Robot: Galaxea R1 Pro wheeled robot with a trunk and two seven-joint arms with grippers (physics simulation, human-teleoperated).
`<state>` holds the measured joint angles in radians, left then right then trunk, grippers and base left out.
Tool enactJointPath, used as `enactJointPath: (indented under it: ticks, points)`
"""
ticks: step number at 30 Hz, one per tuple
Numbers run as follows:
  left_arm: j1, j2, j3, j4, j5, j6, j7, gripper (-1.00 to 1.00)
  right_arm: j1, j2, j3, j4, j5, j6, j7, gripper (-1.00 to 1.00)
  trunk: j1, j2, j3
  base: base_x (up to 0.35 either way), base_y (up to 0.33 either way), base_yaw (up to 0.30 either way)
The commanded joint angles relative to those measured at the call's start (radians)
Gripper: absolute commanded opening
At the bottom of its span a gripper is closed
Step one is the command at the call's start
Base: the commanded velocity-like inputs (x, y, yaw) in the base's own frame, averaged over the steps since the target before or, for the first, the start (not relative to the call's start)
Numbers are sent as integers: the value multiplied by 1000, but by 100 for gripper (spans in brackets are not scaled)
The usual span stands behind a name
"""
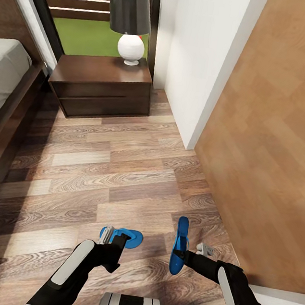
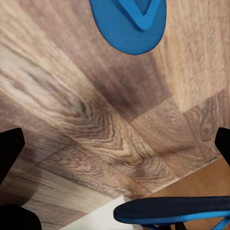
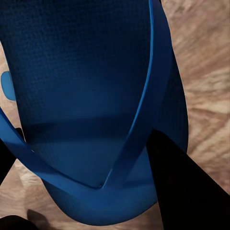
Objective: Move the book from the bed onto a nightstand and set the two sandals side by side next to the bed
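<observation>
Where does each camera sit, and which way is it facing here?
Head view: on the head, looking forward and down over the plank floor, nightstand, bed; both arms show.
Left wrist view: near the left end effector, facing the floor; dark fingertips at the edges.
Right wrist view: near the right end effector, close on the held sandal; two dark fingers show.
Shared: the left wrist and head views both show the sandal on the floor.

Blue sandal (image 1: pixel 128 238) flat on plank floor, second blue sandal (image 1: pixel 178 246) tilted on edge, nightstand (image 1: pixel 103 85) beside bed (image 1: pixel 7 83)
</observation>
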<state>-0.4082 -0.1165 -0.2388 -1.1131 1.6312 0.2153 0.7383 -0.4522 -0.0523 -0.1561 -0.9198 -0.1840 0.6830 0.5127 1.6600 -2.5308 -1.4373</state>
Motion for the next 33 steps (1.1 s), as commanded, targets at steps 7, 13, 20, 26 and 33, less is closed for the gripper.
enactJointPath:
  ticks: [7,13,20,26,33]
  points:
    - [0,-1,-1,-4,2,3,4,100,0,0,-2,-1,-5,7,1,-100,0,0,-1,0,0,0]
    - [0,-1,-13,-4,2,3,4,100,0,0,-2,-1,-5,7,1,-100,0,0,-1,9,0,0]
    - [-1,0,-60,-6,1,3,3,100,0,0,-2,-1,-5,7,1,-100,0,0,-1,170,0,0]
    - [0,1,-79,-7,1,3,3,100,0,0,-2,-1,-5,7,1,-100,0,0,-1,28,0,0]
    - [-1,3,-81,-7,1,3,-45,100,0,0,-2,-1,-5,7,1,-100,0,0,-1,227,65,0]
